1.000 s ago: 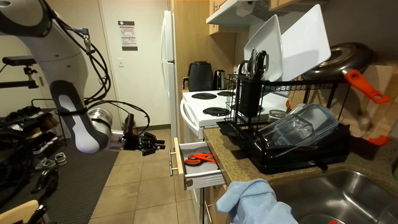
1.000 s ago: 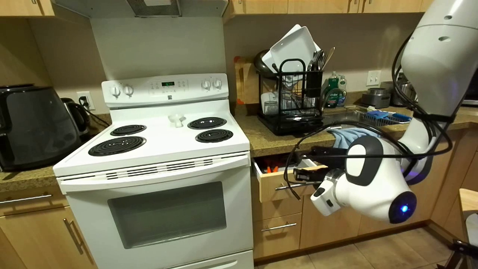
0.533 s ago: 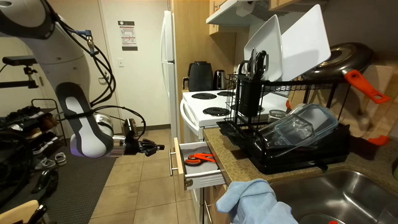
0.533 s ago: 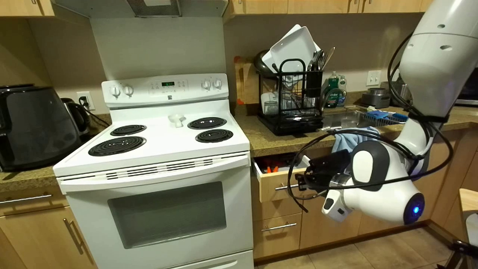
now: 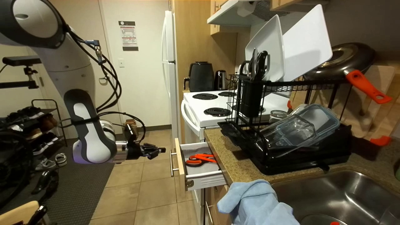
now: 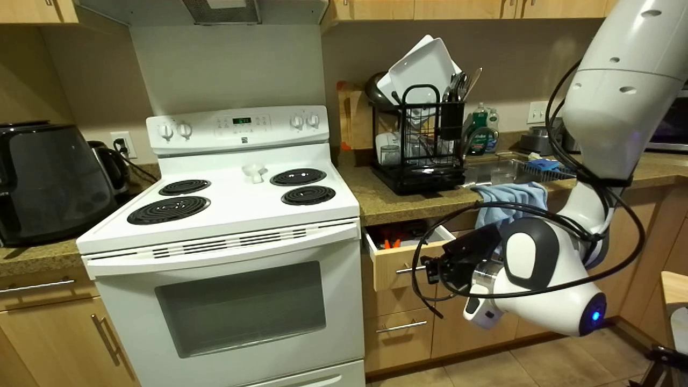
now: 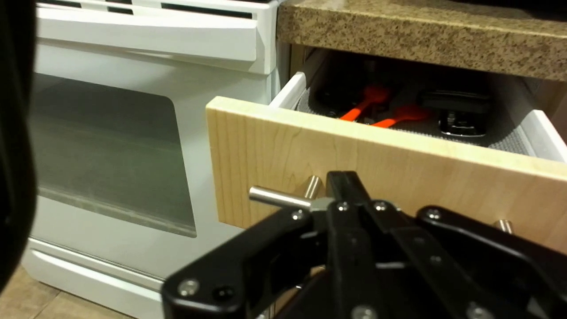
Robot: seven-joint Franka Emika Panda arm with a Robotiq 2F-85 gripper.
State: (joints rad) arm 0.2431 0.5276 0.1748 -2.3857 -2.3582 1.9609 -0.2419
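Note:
My black gripper is shut, with its fingertips together and nothing between them. It stands just in front of the pulled-out wooden drawer. In the wrist view its fingers cover the middle of the drawer's metal bar handle. In an exterior view a small gap shows between the gripper and the handle. The drawer is partly open beside the stove. Inside lie orange-handled tools, also seen in the wrist view, and a dark object. The back of the drawer is in shadow.
The white stove stands beside the drawer. The granite counter overhangs the drawer. A black dish rack with white plates stands on it, near the sink. A blue cloth hangs over the counter edge. Loose cables loop around the wrist.
The wrist has turned and the forearm has come lower and nearer the drawer. The fingertips stay about level with the drawer front. The drawer and its contents have not moved.

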